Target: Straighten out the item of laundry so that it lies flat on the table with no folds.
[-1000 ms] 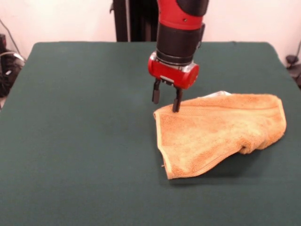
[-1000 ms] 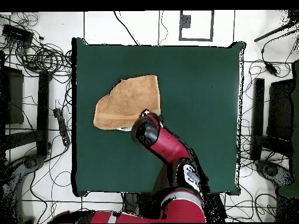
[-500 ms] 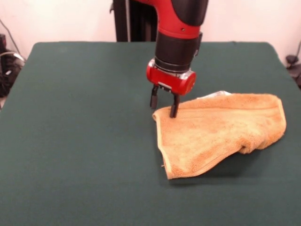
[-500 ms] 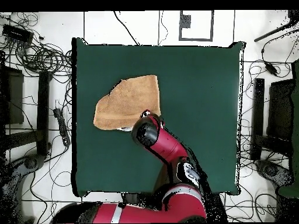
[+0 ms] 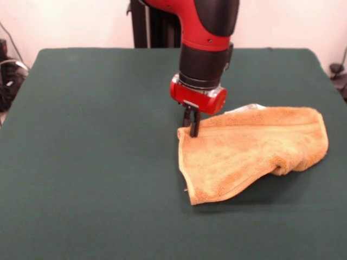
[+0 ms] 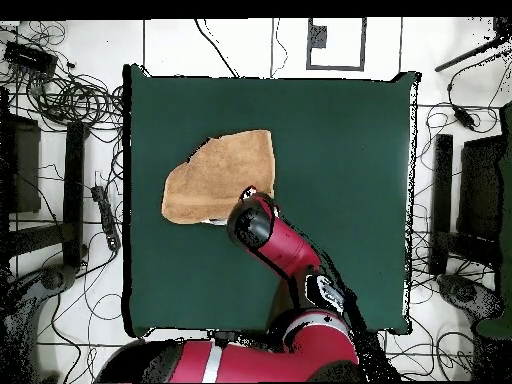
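The item of laundry (image 5: 255,149) is a golden-orange towel lying folded on the right half of the green table (image 5: 92,141), with its right end curled under. My gripper (image 5: 191,125) stands upright at the towel's far left corner, its two black fingers pinched together on the hem there. In the overhead view the towel (image 6: 220,178) lies left of the table's (image 6: 340,140) middle, and the red arm (image 6: 285,255) covers the gripper at the towel's lower right corner.
A bit of white shows at the towel's far edge (image 5: 248,108). A black stand (image 5: 146,21) rises behind the table. Cables (image 6: 70,95) and dark equipment (image 6: 475,190) lie on the floor around the table.
The fingers stood apart astride the towel's corner and have now shut on it. The gripper has dropped slightly, and the towel's corner edge has shifted a little.
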Tool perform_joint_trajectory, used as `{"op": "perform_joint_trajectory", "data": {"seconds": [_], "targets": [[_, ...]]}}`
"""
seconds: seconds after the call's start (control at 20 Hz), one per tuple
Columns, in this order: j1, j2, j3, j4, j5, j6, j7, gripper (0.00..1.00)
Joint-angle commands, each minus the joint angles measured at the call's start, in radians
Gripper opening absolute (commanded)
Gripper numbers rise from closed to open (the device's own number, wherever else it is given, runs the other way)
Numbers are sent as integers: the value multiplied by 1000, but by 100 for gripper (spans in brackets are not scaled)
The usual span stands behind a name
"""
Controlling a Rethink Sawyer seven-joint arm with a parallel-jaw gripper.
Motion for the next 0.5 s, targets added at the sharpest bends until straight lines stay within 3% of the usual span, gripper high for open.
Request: {"op": "perform_joint_trajectory", "data": {"seconds": [0.05, 0.5], "targets": [[-6, 26, 121, -26, 0, -31, 232, 0], [5, 18, 98, -31, -3, -12, 212, 0]]}}
